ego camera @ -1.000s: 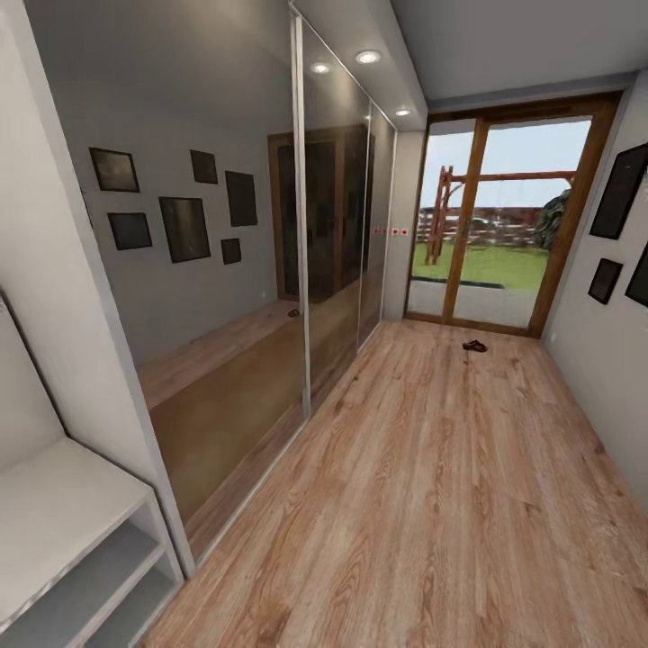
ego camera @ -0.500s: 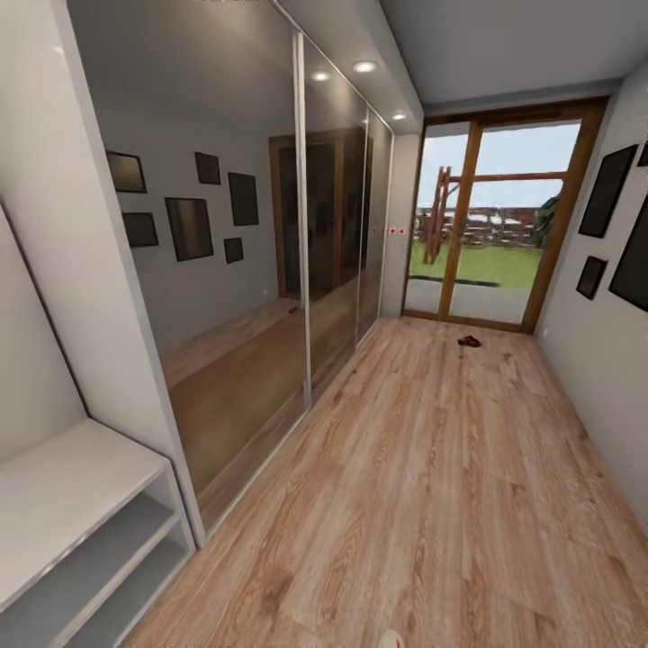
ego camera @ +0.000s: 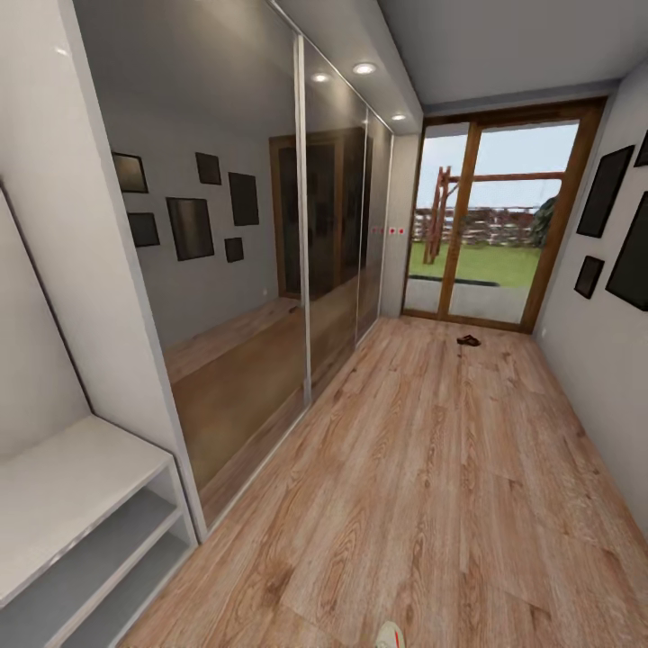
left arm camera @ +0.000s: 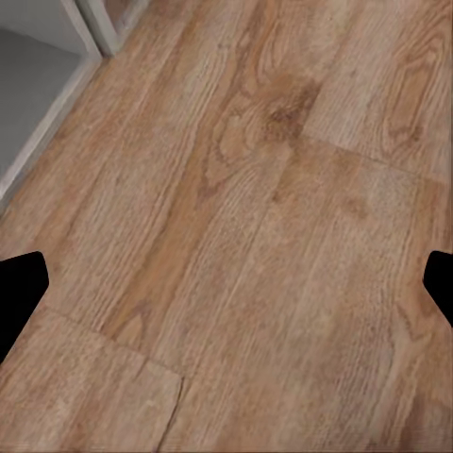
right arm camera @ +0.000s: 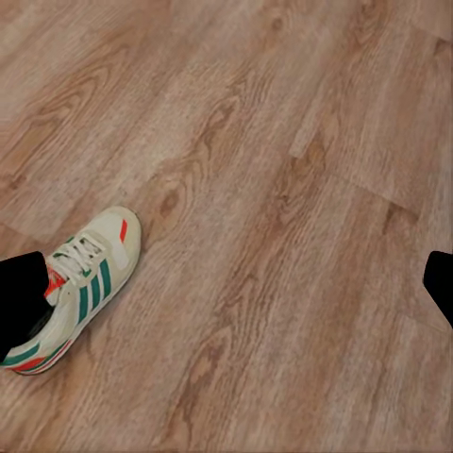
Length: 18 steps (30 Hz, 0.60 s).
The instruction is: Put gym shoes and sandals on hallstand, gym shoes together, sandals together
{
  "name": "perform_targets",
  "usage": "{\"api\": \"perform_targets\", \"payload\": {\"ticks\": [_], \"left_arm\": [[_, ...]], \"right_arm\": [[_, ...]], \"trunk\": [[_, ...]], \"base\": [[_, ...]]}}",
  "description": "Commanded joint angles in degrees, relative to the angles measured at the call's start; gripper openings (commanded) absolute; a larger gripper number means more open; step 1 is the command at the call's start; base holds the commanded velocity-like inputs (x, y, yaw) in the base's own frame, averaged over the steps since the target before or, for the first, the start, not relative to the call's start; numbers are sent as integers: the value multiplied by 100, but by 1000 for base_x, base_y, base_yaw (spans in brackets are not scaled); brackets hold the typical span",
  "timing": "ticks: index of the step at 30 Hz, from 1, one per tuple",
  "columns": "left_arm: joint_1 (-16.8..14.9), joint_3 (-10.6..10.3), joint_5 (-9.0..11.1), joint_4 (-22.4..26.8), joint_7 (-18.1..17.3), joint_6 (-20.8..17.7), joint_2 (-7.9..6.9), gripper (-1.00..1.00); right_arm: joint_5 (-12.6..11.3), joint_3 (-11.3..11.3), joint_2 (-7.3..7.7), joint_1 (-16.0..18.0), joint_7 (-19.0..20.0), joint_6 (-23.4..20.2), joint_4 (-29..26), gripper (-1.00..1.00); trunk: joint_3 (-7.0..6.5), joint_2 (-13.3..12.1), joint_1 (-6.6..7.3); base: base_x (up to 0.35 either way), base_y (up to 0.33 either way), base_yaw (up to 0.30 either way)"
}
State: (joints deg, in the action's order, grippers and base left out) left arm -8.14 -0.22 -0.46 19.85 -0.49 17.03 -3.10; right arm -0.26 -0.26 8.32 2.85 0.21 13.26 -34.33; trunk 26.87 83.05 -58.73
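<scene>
A gym shoe (right arm camera: 74,288) lies on its sole on the wood floor (ego camera: 432,468) under the right claw (right arm camera: 226,283), whose fingers stand wide apart with one tip just beside its heel; in the head view its toe (ego camera: 390,635) peeks in at six o'clock. A small dark thing, probably a sandal (ego camera: 468,340), lies far off at three o'clock by the glass door (ego camera: 490,220). The shoe rack (ego camera: 81,531) stands at eight o'clock. The left claw (left arm camera: 226,288) hangs spread over bare planks.
</scene>
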Motion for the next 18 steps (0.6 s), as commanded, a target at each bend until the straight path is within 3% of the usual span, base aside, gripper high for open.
{"api": "perform_targets", "payload": {"ticks": [1, 9, 18], "left_arm": [[-2, 5, 4, -12, -3, 43, -4, 100], [9, 35, 49, -104, -26, 105, 7, 100], [48, 37, 62, -132, -30, 129, 42, 100]], "right_arm": [[-4, 1, -7, 3, 3, 18, -2, 100], [1, 17, -85, 5, 14, 18, 120, 100], [-14, 9, -110, 5, -2, 18, 137, 100]], "trunk": [[6, 3, 0], [6, 3, 0], [42, 3, 0]], "base": [[-2, 0, 0], [0, 0, 0], [0, 0, 180]]}}
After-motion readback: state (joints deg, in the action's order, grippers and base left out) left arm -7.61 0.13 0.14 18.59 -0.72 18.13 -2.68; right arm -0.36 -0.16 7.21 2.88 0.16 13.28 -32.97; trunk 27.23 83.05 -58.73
